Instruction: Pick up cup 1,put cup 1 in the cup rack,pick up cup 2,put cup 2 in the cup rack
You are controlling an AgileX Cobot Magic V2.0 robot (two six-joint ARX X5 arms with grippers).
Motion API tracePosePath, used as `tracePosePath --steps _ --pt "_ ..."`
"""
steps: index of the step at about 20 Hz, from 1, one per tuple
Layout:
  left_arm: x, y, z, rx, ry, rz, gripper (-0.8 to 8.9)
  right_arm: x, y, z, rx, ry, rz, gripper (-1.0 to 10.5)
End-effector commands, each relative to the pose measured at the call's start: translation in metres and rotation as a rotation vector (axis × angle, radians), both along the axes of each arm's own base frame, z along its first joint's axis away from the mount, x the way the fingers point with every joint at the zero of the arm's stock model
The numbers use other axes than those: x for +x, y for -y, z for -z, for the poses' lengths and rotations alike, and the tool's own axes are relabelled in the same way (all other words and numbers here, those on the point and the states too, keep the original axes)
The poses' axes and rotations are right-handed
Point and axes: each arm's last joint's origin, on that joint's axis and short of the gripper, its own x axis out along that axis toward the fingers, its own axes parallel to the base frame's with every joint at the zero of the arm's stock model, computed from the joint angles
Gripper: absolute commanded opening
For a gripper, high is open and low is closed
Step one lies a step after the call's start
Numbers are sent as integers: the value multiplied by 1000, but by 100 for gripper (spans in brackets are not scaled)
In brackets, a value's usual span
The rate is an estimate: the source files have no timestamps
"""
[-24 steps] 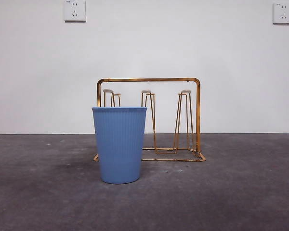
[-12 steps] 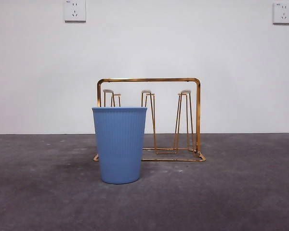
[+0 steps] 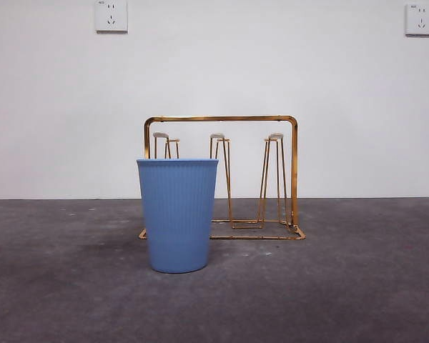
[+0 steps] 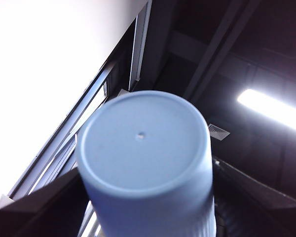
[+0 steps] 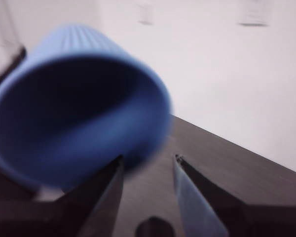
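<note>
Grey table point(image 3: 357, 286), white wall, two sockets point(image 3: 111, 16), their print too small to read. Your left gripper point(image 4: 148, 202) clamps one blue cup point(image 4: 143, 143) aloft, base to camera. The second blue cup point(image 3: 177, 214) stands just before the cup rack point(image 3: 272, 120). Your right gripper point(image 5: 148, 165) has its jaws apart.

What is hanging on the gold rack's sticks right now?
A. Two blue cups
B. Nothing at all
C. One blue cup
B. The pegs of the cup rack are all bare. One blue cup stands upright on the table in front of the rack, and the left gripper holds a second blue cup out of the front view.
</note>
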Motion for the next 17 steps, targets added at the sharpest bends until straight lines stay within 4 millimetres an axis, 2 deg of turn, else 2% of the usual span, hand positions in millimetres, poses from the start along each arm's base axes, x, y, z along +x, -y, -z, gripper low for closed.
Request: tracePosePath --steps 1,4,8,12,17 --pt "-1 -5 -4 6 34 -10 -8 -13 14 3 -97 21 134 168" --pt "1 -5 -1 80 15 -40 -8 -31 31 7 -155 -9 280 167" --pt "7 1 10 276 -38 -141 -8 -52 50 15 -243 -64 415 163" --pt "12 13 31 494 -120 -279 -8 -67 62 22 -315 -111 475 163" --pt "11 30 56 727 -165 -487 -8 -76 68 24 -331 -121 486 163"
